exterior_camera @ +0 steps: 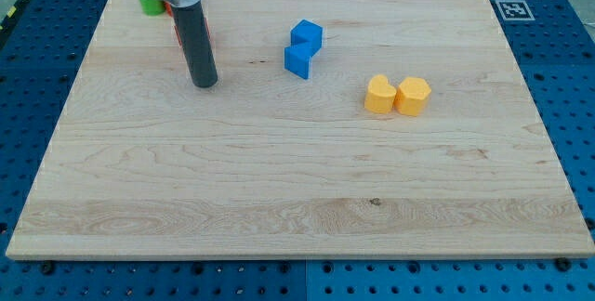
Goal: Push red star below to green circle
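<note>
My tip (204, 84) rests on the wooden counter (297, 199) in the view's upper left part. The arm ends in this plain dark rod and carries no pincer, so there are no jaws to be apart, together or clamped on anything; the rod holds nothing. The tip itself touches no block that I can see.

Just behind the rod, toward the view's top, a sliver of the red block (176, 33) shows on either side of the shaft. The rod hides most of it, so its star shape cannot be made out. Above and to the left of it, near the counter's top edge, a small part of the green block (149, 5) peeks out from under the arm's dark head; its shape too is mostly covered. Red sits below and to the right of green.

Well to the view's right of the tip stand two blue blocks (303, 48), touching, one slightly above the other. Farther right and lower, two yellow blocks (397, 95) sit side by side, touching, the left one a heart, the right one a hexagon.

No container stands on the counter.
</note>
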